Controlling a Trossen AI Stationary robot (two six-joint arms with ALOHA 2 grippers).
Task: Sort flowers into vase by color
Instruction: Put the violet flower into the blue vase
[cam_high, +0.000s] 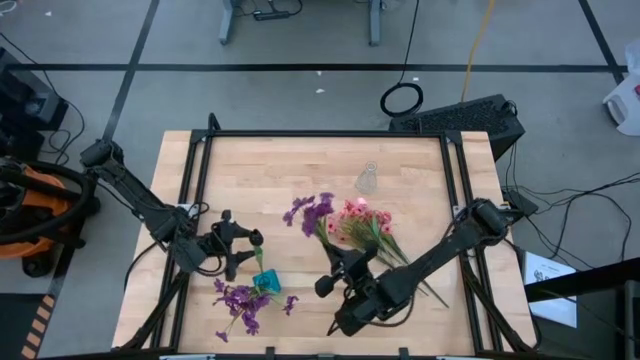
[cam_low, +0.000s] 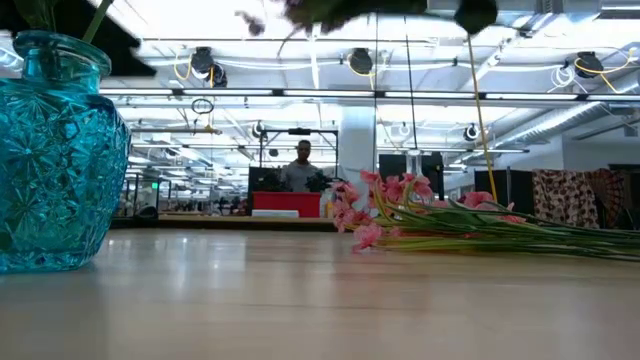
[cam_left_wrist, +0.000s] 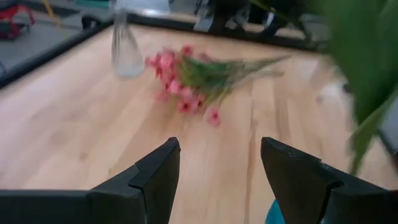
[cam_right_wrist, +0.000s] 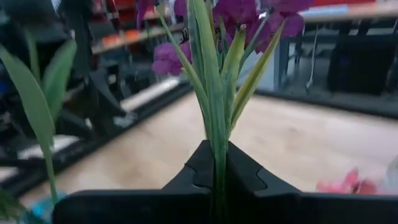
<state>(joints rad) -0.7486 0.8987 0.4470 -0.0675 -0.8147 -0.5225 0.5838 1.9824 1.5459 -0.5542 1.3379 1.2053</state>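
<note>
Closest to my low camera sits the blue vase (cam_low: 55, 150), purple flowers already in it. My right tool (cam_right_wrist: 214, 177) clamps a purple spray (cam_high: 312, 212). Pink flowers (cam_high: 362, 226) lie at two o'clock from the vase. My left tool (cam_left_wrist: 217, 168) stands wide, empty.

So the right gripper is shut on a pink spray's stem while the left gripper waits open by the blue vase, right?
Not quite: the right gripper is shut on a purple spray, not a pink one, as the right wrist view shows. The pink flowers lie on the table. The rest holds: the left gripper waits open by the blue vase.
</note>
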